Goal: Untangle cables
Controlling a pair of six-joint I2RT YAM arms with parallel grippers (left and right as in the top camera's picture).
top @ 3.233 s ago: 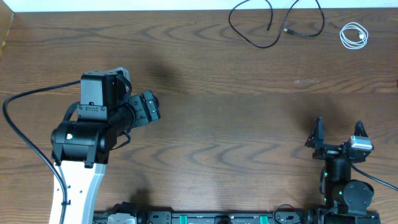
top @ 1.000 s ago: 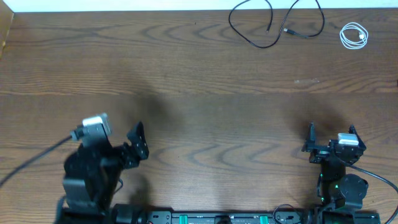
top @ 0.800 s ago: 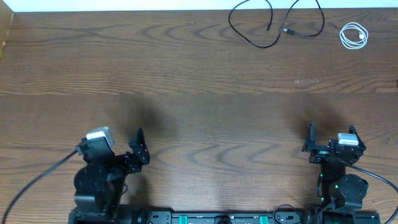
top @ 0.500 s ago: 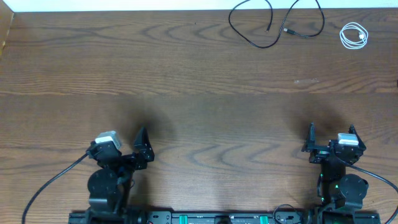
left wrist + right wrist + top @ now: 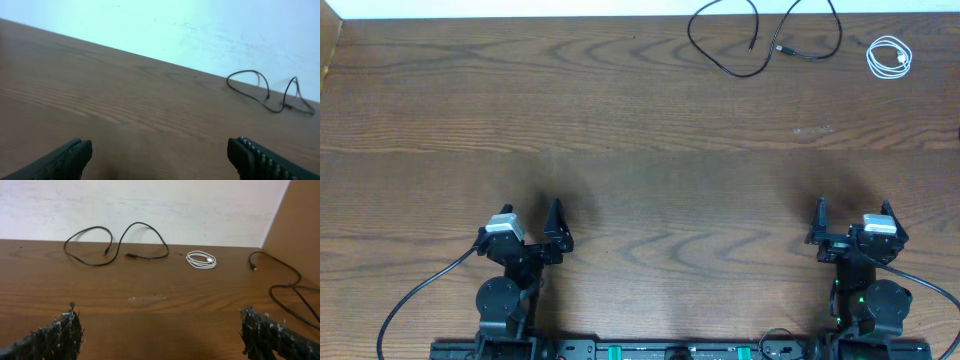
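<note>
While both arms are sitting folded low over their bases at the near edge of the tabletop (image 5: pixel 640 150), the left claw (image 5: pixel 531 228) at 8 o'clock and the right claw (image 5: pixel 853 225) between 3 and 4 o'clock are pointing toward 12, each gaping wide and gripping nothing. A looped black cable (image 5: pixel 760 45) is lying loose at 1 o'clock by the far edge. The white cable (image 5: pixel 888 57) is sitting coiled at 2 o'clock, apart from it. A second black cable (image 5: pixel 285 287) is trailing near 3 o'clock.
</note>
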